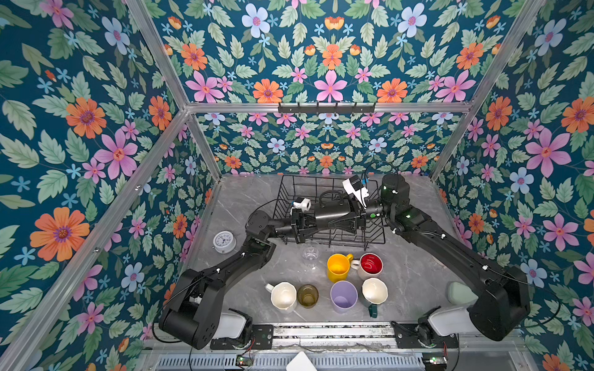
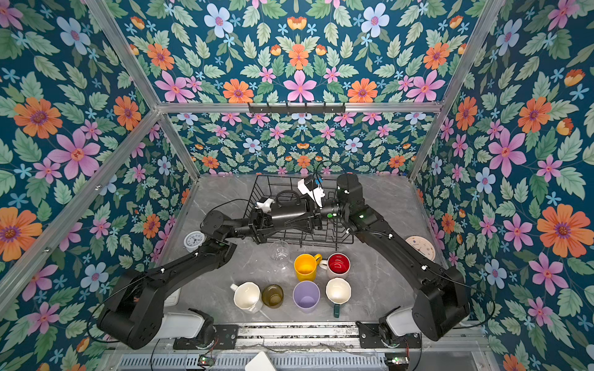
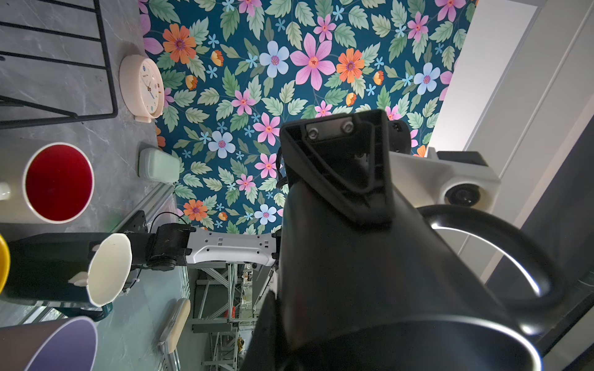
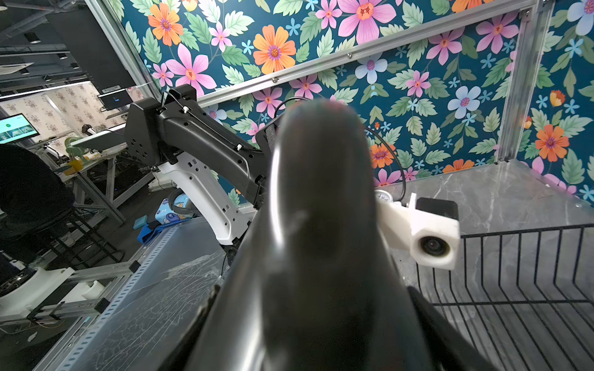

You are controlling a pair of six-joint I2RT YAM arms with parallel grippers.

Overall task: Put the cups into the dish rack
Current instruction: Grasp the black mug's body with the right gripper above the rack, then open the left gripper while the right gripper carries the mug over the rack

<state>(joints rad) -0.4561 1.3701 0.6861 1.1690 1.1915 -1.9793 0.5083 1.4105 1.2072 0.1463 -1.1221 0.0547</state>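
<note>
While the right gripper [image 1: 321, 217] is clasping the black mug [image 1: 334, 208] sideways over the dish rack [image 1: 284, 196], the left gripper [image 1: 301, 222] is meeting its open end, whether gripping I cannot tell; other cups [image 1: 344, 297] are standing nearer the arms' bases.
</note>
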